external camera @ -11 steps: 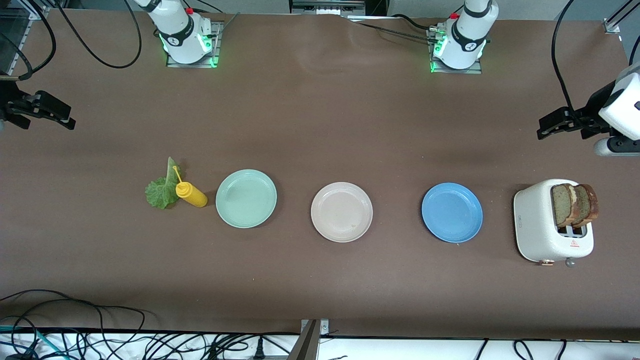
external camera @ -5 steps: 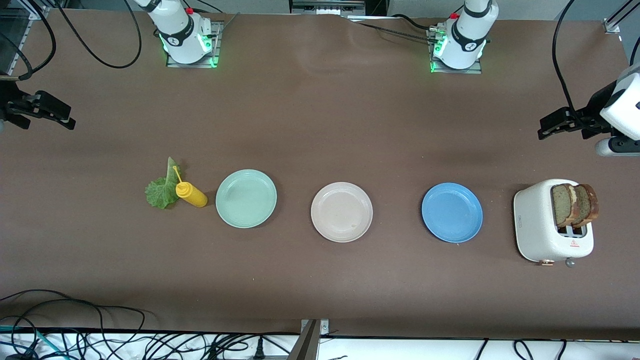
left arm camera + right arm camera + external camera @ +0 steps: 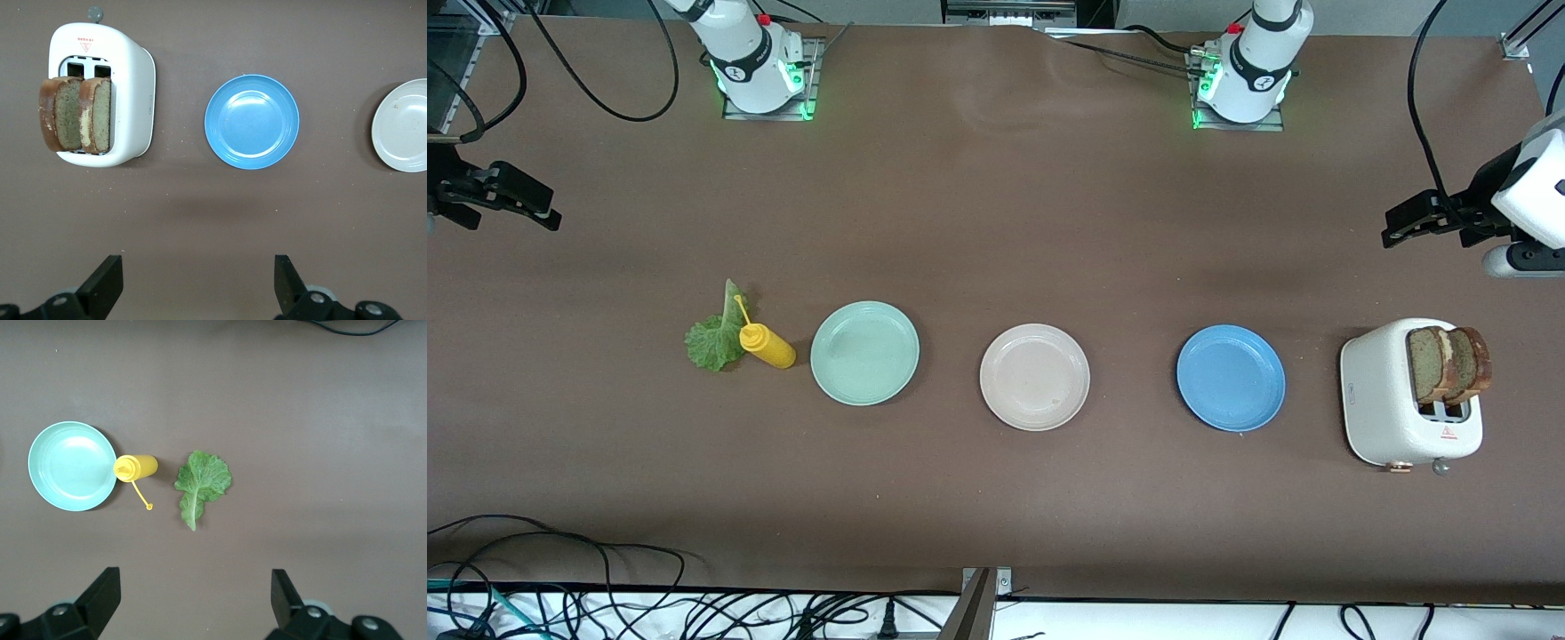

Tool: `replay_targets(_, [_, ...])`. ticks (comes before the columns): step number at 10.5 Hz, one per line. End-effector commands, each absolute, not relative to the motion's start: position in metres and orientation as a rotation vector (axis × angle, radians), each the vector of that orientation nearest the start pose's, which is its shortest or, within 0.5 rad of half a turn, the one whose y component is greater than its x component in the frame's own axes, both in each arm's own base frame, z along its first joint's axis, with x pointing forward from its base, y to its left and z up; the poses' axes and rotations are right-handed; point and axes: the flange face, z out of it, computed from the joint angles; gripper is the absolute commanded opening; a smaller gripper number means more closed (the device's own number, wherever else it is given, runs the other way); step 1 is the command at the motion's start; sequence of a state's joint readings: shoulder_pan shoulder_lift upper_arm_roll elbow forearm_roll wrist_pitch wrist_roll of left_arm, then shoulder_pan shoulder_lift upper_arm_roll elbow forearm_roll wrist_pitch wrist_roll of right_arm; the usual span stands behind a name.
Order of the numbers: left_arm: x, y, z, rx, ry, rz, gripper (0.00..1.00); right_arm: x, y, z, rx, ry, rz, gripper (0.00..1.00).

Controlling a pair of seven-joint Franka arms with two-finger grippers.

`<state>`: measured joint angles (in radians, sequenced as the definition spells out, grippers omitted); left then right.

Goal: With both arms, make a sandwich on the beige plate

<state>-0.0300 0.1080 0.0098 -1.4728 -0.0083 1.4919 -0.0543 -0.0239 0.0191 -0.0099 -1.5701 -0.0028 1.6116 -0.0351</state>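
The beige plate [image 3: 1035, 377] lies bare in the middle of the table; its edge shows in the left wrist view [image 3: 403, 127]. Two brown bread slices [image 3: 1449, 363] stand upright in a white toaster [image 3: 1387, 400] at the left arm's end, also in the left wrist view [image 3: 75, 113]. The lettuce leaf [image 3: 713, 338] lies flat at the right arm's end, also in the right wrist view [image 3: 202, 482]. My left gripper [image 3: 1405, 224] [image 3: 198, 280] is open and empty, high over bare table beside the toaster. My right gripper [image 3: 525, 206] [image 3: 195, 595] is open and empty, high over bare table near the lettuce.
A mint-green plate [image 3: 864, 352] and a blue plate [image 3: 1231, 378] flank the beige plate. A yellow squeeze bottle [image 3: 768, 345] lies on its side between the lettuce and the mint-green plate. Cables [image 3: 605, 596] trail along the table's near edge.
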Motion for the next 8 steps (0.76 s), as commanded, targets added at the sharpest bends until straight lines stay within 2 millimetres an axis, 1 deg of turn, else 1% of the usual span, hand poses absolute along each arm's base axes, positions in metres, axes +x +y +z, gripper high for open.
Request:
replay_targets(1, [0.5768,-0.0191,0.6131,-3.146,-0.016,0.128,1.00,0.5645,-0.0192,0.6253,-3.144,0.002,-0.041,1.00])
replay_targets(3, [0.5774,-0.0149,0.6129,-3.146,-0.018,0.128,1.00,0.5646,-0.0183,0.6253,-3.144,0.002,-0.041,1.00])
replay_targets(8, [0.5770,-0.0131,0.6138,-3.146,-0.023,0.126,1.00,0.5647,-0.0183,0.6247,-3.144,0.005,-0.041,1.00])
